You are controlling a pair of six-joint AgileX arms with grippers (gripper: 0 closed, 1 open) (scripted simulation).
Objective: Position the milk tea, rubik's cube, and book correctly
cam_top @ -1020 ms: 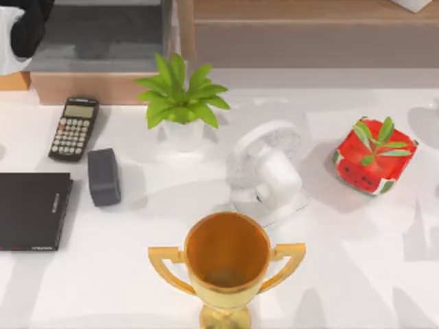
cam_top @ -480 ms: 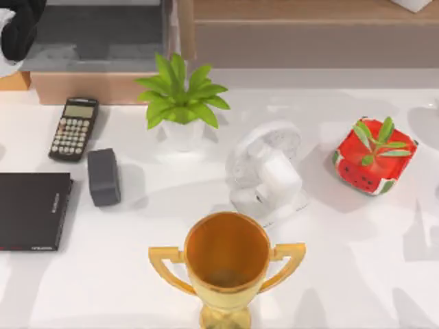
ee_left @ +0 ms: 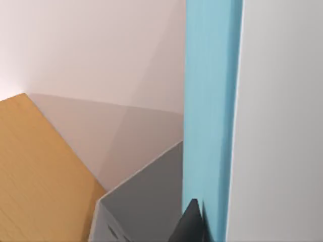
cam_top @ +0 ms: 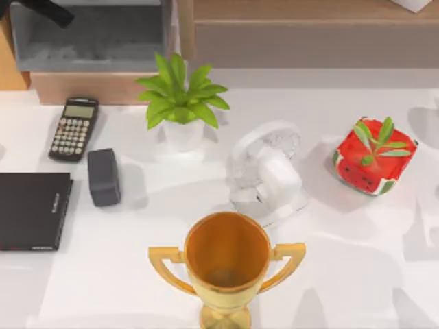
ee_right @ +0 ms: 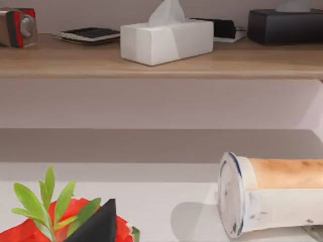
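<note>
— While you look far left of the watermelon pot (cam_top: pixel 374 156), where's the book?
— Clenched in your left gripper (ee_left: pixel 194 224): the book (ee_left: pixel 208 111).
— And by the pot?
— Milk tea (ee_right: pixel 275 194) lies toppled on the desk (ee_right: pixel 166 201); your right gripper (ee_right: pixel 98 224) hangs short of the pot, and I cannot tell its state.

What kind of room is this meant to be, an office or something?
Probably a rendered office or study desk: a calculator and a black notebook lie on the white table, with a small desk fan and a wooden shelf behind.
</note>
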